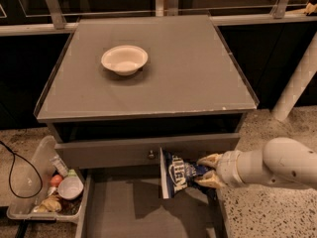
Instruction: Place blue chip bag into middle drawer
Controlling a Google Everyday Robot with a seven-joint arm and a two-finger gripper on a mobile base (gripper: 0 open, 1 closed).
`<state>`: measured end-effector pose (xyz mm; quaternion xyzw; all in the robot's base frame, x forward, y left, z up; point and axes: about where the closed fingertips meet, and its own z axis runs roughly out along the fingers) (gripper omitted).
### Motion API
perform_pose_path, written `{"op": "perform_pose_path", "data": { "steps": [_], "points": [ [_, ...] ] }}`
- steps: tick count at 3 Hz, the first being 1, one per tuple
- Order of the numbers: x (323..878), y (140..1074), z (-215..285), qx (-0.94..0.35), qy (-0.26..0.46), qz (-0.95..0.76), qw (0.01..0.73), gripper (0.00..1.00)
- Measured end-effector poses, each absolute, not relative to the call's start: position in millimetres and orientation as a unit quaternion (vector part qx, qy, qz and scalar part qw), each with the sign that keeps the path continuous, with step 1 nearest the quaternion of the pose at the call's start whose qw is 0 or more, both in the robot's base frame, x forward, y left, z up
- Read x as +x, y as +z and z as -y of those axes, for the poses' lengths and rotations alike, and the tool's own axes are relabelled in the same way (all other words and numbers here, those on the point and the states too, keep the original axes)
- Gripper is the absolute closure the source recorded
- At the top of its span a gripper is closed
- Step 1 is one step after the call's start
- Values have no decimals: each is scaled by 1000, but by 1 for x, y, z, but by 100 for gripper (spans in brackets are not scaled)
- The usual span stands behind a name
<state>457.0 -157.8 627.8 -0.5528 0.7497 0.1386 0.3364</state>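
**A:** Nearest first. What's at the bottom?

**B:** The middle drawer [133, 214]: wide, shallow, grey, flat floor, thin low walls, pulled out toward us. Over its right-rear part is the blue chip bag [174, 176], crinkly dark navy foil w/ white lettering, white edge on its left, roughly upright. It looks held clear of the floor, but can't tell for sure.

**A:** Gripper?

**B:** The two-finger gripper [206, 170] comes in from the right on a white arm [282, 163]. Tan fingers [209, 159] are closed down, one above & one below, pinching the bag's right side.

**A:** How will the bag handle?

**B:** Prob. very light, soft, mostly air. The foil is slick & crumples, so it may twist or slip in the pinch. The chips are fragile, so no hard squeeze. Best hold imo is a flat seam or edge, not the puffy middle, and the pinch is at the side now.

**A:** Farther out?

**B:** Left, on the ground, a clear plastic bin [27, 180] of small items. Behind the bag, a grey drawer front w/ a small round metal knob [151, 154]. The bag's top overlaps it in view, contact unclear. Then the flat grey cabinet top [198, 73], w/ a cream round bowl [124, 59] far from the bag.
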Motion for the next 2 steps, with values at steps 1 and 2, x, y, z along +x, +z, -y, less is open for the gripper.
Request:
{"op": "perform_pose_path", "data": {
  "steps": [1,2],
  "points": [
    [460,622,158,-549,139,-751,339,100],
    [454,604,144,-547,155,-750,339,100]
  ]
}}
